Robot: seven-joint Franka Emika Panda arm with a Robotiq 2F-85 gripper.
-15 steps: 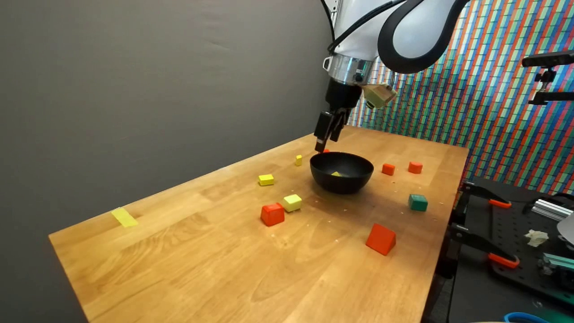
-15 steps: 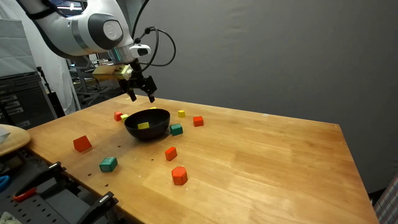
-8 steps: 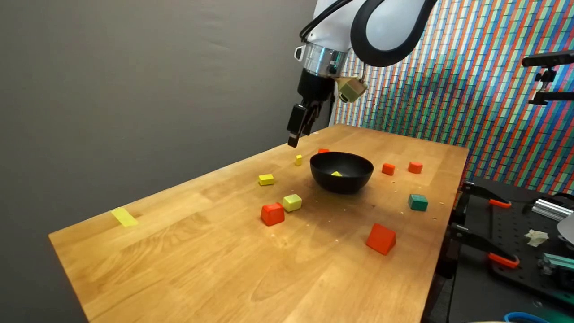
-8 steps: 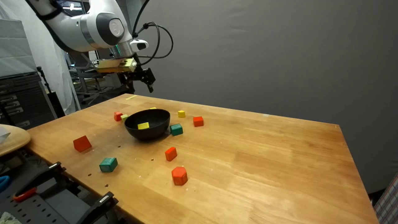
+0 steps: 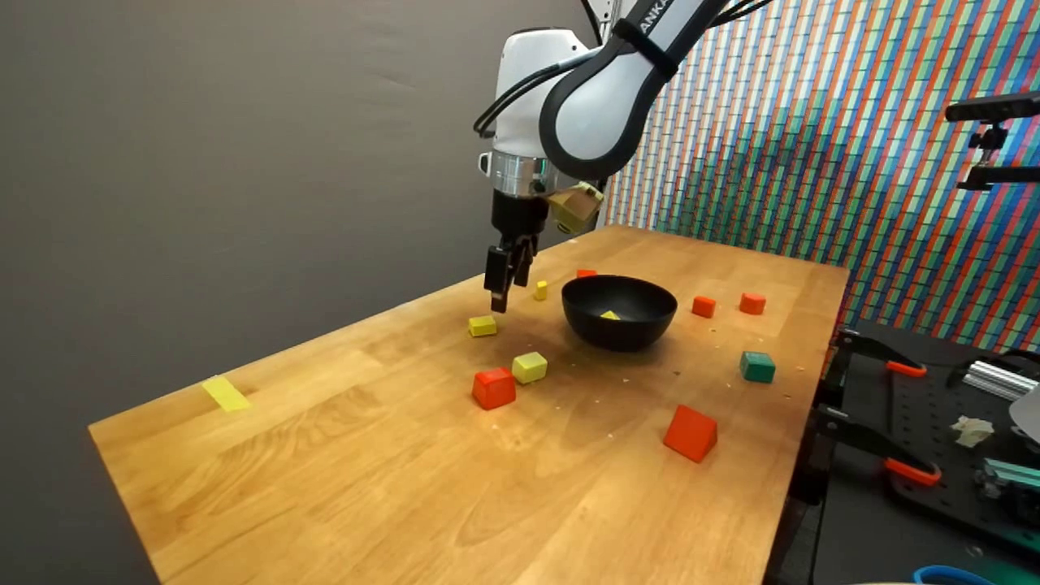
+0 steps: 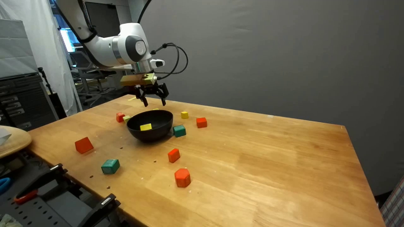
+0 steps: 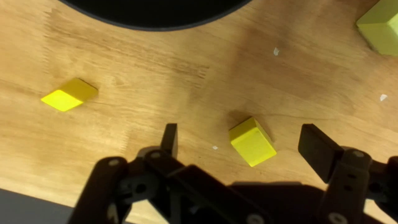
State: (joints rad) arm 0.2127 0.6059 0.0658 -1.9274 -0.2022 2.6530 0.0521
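Fingers (image 7: 320,152), black and hard-edged, stood spread on the tool (image 7: 239,124) above a sharp-edged yellow block (image 7: 253,144), which lay on the streaky-grained wooden worktop (image 5: 366,463) near a smooth, round black bowl (image 5: 617,333) that held another yellow piece (image 6: 145,127).

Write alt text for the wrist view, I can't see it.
Open gripper above a wooden table, a yellow block showing between its jaws, untouched. A second yellow block lies at picture left. A black bowl is cut off at top, a pale yellow block at top right.
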